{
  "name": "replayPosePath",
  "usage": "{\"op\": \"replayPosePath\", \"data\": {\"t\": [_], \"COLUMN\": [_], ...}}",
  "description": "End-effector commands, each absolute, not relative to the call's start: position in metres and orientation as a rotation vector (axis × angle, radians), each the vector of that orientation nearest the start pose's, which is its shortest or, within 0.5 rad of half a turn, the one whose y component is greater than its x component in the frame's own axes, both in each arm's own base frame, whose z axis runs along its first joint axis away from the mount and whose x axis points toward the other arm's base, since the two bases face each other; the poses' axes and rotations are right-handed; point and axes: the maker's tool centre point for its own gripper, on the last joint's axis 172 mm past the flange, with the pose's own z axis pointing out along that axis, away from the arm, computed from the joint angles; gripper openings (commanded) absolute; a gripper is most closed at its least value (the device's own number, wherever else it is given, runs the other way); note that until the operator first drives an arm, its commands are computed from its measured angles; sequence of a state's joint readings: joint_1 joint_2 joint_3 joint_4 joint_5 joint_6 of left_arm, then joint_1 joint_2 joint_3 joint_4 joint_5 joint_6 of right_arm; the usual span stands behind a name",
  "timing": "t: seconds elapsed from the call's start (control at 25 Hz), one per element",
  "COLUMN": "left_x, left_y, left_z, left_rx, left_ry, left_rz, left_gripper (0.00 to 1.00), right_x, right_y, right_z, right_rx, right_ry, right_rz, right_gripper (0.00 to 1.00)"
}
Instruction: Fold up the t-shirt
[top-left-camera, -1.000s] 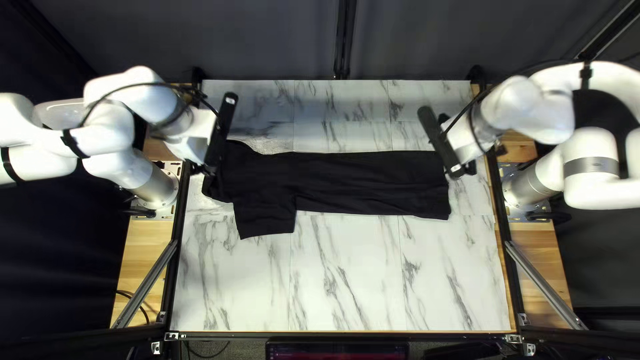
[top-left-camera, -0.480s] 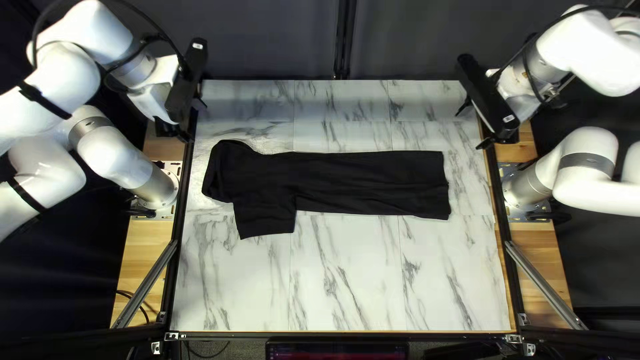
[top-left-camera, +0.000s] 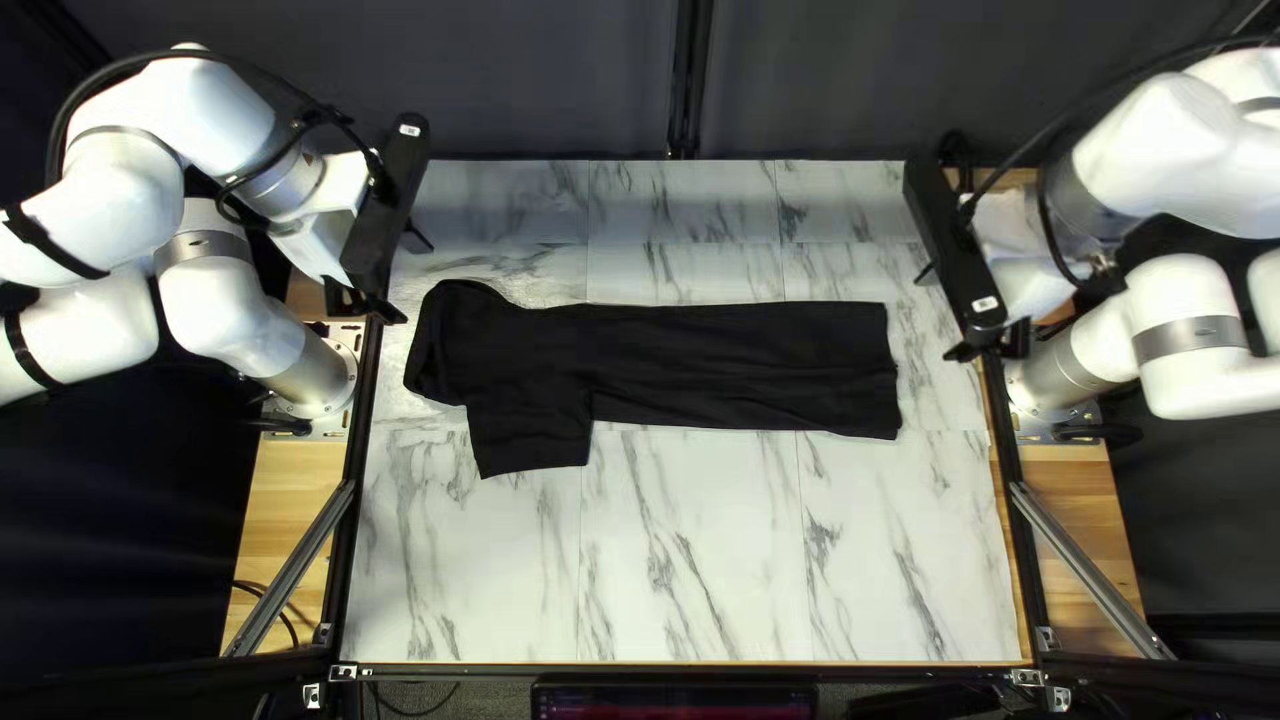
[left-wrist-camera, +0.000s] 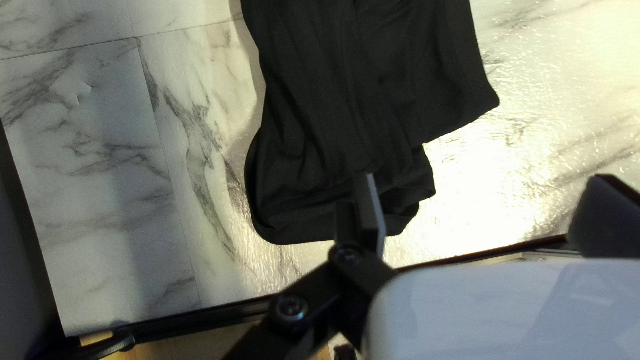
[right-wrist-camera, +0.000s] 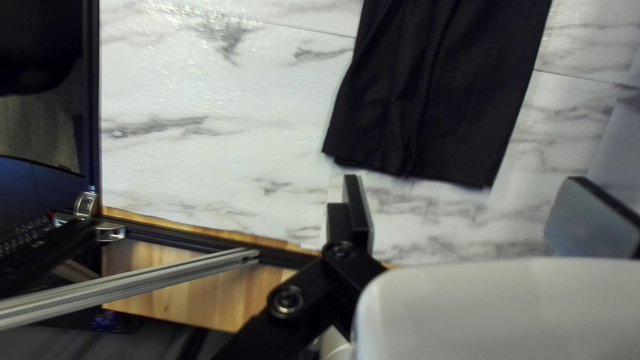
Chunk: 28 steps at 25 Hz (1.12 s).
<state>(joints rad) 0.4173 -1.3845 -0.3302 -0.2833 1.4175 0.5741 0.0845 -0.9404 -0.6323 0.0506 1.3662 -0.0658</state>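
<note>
Jaws of the left gripper (left-wrist-camera: 485, 187) and of the right gripper (right-wrist-camera: 467, 183) stand spread, with nothing between either pair; the left pair is at the table's left edge, the right pair at its right edge. T-shirt (top-left-camera: 734, 363): laid flat on the table (top-left-camera: 734, 560), closer to its far edge than its near one. Shoulder end (top-left-camera: 451, 340) lies toward the table's left edge, hem (top-left-camera: 886, 374) toward its right edge. Stage: the long, narrow body suggests that the lengthwise fold is done, though a second sleeve cannot be made out. One short sleeve (top-left-camera: 531, 440) projects toward the table's near edge and probably remains to be turned in. Folding across the length, to bring the garment to a compact packet, also appears outstanding; the task is judged roughly half complete.
</note>
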Motion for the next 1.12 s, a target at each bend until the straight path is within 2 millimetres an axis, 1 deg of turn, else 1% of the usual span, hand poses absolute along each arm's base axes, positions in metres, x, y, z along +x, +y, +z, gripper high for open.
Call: {"op": "replayPosePath", "data": {"t": [0.04, 0.08, 0.12, 0.2, 0.36, 0.44, 0.76, 0.8, 0.88, 0.92, 0.96, 1.0, 1.04, 1.12], "left_x": [0.218, 0.218, 0.216, 0.212, 0.197, 0.192, 0.192, 0.194, 0.209, 0.219, 0.229, 0.232, 0.238, 0.244], "left_y": [0.020, 0.020, 0.021, 0.024, 0.035, 0.038, 0.038, 0.035, 0.029, 0.023, 0.014, 0.010, 0.002, -0.009], "left_z": [0.270, 0.269, 0.266, 0.263, 0.254, 0.253, 0.253, 0.253, 0.248, 0.241, 0.230, 0.225, 0.215, 0.205], "left_rx": [-3.175, -3.176, -3.177, -3.180, -3.198, -3.197, -3.197, -3.208, -3.209, -3.208, -3.208, -3.209, -3.212, -3.217], "left_ry": [0.257, 0.256, 0.254, 0.250, 0.228, 0.207, 0.207, 0.206, 0.218, 0.230, 0.246, 0.254, 0.266, 0.279], "left_rz": [-0.646, -0.647, -0.651, -0.654, -0.648, -0.642, -0.642, -0.659, -0.665, -0.670, -0.675, -0.680, -0.687, -0.687], "left_gripper": [1.00, 1.00, 1.00, 1.00, 1.00, 1.00, 1.00, 1.00, 1.00, 1.00, 1.00, 1.00, 1.00, 1.00], "right_x": [0.252, 0.250, 0.245, 0.240, 0.240, 0.240, 0.240, 0.240, 0.240, 0.240, 0.240, 0.240, 0.240, 0.240], "right_y": [0.031, 0.028, 0.022, 0.015, 0.014, 0.014, 0.014, 0.014, 0.014, 0.014, 0.014, 0.014, 0.014, 0.014], "right_z": [0.345, 0.349, 0.354, 0.358, 0.358, 0.358, 0.358, 0.358, 0.358, 0.358, 0.358, 0.358, 0.358, 0.358], "right_rx": [-3.112, -3.115, -3.118, -3.120, -3.122, -3.122, -3.122, -3.122, -3.122, -3.122, -3.122, -3.122, -3.122, -3.122], "right_ry": [-0.093, -0.075, -0.039, 0.003, 0.026, 0.026, 0.026, 0.026, 0.026, 0.026, 0.026, 0.026, 0.026, 0.026], "right_rz": [-0.270, -0.263, -0.251, -0.250, -0.260, -0.260, -0.260, -0.260, -0.260, -0.260, -0.260, -0.260, -0.260, -0.260], "right_gripper": [1.00, 1.00, 1.00, 1.00, 1.00, 1.00, 1.00, 1.00, 1.00, 1.00, 1.00, 1.00, 1.00, 1.00]}}
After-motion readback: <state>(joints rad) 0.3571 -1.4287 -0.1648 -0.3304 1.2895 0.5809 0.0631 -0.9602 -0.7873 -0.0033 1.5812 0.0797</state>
